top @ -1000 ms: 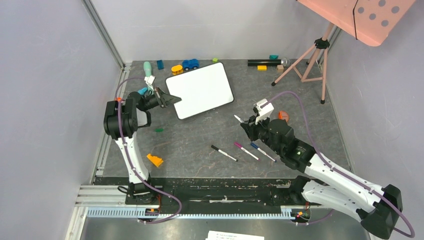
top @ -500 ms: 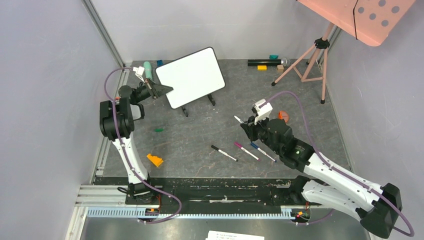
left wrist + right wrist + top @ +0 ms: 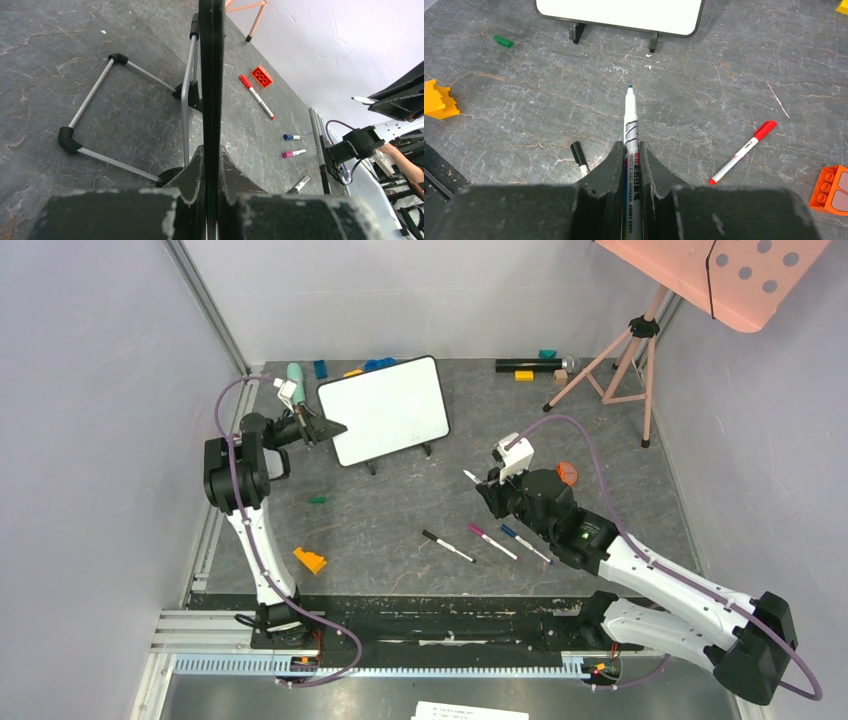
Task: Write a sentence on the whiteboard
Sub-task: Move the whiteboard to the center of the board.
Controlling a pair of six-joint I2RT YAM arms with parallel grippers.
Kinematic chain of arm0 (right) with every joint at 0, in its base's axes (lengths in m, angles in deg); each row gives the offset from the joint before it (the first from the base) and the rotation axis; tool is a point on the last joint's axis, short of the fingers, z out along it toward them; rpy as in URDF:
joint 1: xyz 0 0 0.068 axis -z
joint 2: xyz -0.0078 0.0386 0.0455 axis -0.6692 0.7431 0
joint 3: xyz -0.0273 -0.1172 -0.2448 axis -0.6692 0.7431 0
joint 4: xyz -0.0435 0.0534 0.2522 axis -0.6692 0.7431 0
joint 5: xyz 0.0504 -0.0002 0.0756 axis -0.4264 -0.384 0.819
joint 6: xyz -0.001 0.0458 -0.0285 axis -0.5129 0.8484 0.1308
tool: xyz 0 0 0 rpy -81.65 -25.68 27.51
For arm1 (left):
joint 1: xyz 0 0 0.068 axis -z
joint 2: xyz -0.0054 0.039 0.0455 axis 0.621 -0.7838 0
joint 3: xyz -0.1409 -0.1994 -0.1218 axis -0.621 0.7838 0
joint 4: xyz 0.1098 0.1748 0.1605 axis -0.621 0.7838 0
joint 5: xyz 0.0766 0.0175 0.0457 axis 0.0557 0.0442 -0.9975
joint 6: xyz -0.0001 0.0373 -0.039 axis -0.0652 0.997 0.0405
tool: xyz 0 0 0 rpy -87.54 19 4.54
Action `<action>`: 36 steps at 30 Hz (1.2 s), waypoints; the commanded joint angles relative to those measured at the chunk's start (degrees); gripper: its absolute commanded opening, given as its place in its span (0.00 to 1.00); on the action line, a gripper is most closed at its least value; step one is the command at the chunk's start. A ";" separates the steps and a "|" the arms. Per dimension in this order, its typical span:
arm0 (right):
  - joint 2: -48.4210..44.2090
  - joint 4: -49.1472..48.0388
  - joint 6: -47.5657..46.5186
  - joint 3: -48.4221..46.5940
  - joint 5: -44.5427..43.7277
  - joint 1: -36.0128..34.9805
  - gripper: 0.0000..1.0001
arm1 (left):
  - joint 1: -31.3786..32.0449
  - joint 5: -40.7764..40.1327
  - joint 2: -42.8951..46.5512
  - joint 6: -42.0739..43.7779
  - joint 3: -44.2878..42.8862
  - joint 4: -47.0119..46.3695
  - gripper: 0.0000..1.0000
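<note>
White and blank, the whiteboard (image 3: 385, 410) stands tilted on its wire legs (image 3: 90, 97) at the back left of the table (image 3: 400, 530), and your left gripper (image 3: 325, 428) is clamped on its left edge only. Your right gripper (image 3: 629, 150) is closed around the marker (image 3: 630, 115) (uncapped, green tip pointing to the board), well apart from it. If you press hard, I think the board may swing around that one grip or fall backward. The marker may also slide between the fingers, because its barrel looks smooth, and then the letters come crooked.
</note>
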 commanded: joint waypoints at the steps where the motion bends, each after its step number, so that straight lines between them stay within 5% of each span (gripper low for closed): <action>1: -0.13 -2.03 -1.01 -2.60 0.09 0.22 0.00 | 0.10 1.70 0.76 0.19 -1.40 -6.40 0.02; 20: -4.17 -2.34 -0.24 0.70 -0.47 0.38 0.00 | 10.75 15.81 2.63 1.06 -1.70 -6.34 0.02; 36: -4.18 -2.24 -0.32 0.42 -1.19 0.44 0.00 | 11.27 15.76 -1.29 -5.10 -7.11 -6.40 0.02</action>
